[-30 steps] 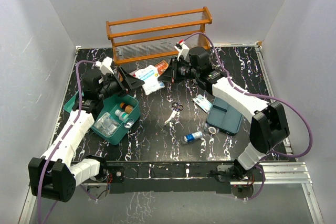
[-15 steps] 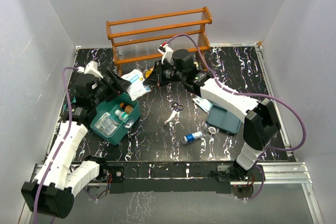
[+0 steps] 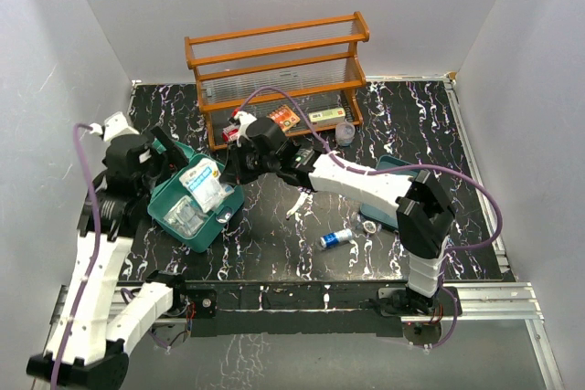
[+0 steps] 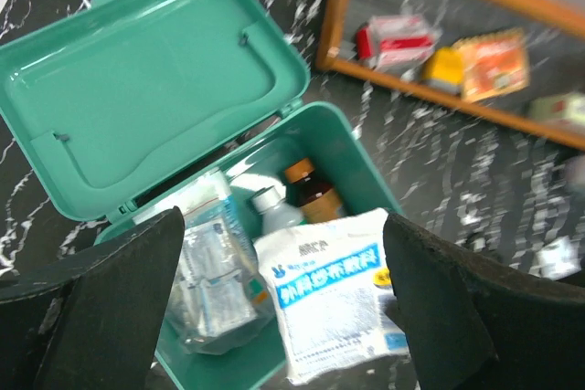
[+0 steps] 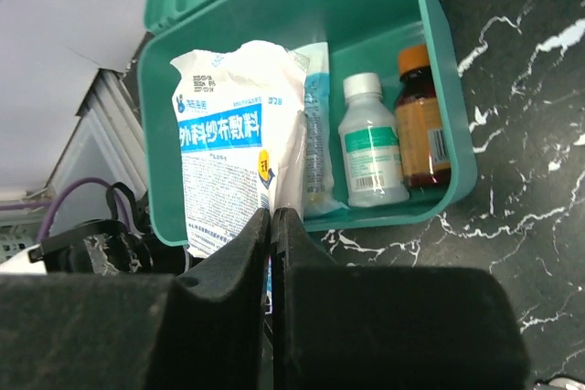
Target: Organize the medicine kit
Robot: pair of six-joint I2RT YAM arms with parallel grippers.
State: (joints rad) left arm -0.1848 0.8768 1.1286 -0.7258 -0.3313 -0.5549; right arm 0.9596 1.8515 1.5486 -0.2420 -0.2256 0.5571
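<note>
Right wrist view: the right gripper point(image 5: 272, 218) had its jaws clamped on the lower corner of a white packet point(image 5: 228, 134), which leaned in the open medicine kit point(image 5: 366, 15) filling the upper centre. The left gripper point(image 4: 283, 235) hung above it, jaws spread wide.

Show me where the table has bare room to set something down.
Bare table right of the rack and clear cup, out to the far corner; also the front strip between the kit and the small tube. Crowded: inside the kit, and between kit and rack.
</note>
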